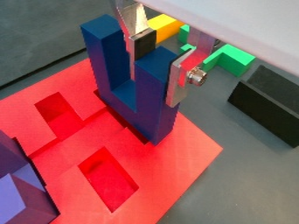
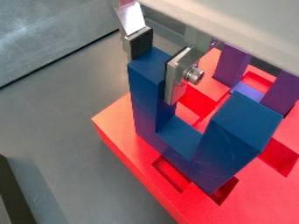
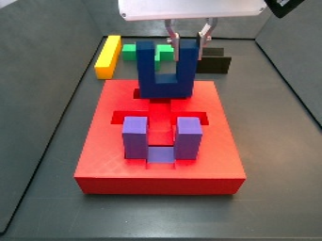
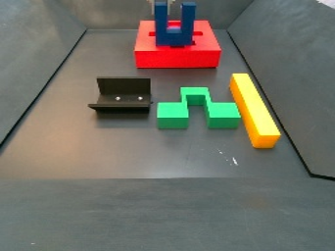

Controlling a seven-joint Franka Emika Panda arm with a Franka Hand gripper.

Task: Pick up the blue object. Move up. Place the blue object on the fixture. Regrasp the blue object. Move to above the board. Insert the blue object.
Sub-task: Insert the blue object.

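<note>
Purple block (image 3: 161,137) sits before pincer (image 3: 189,40) clamping blue object (image 3: 165,71).

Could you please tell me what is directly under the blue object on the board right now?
The blue object, one prong clamped by the hand, stands base-down on the board. A wrist view shows a recess edge beside its base; the base hides what lies beneath.

Dark blue U-shaped block (image 3: 164,80) upright on the flat red board (image 3: 101,155), upper centre; gripper (image 3: 190,47) astride its right prong; purple U-shaped block (image 3: 161,137) below it.
</note>
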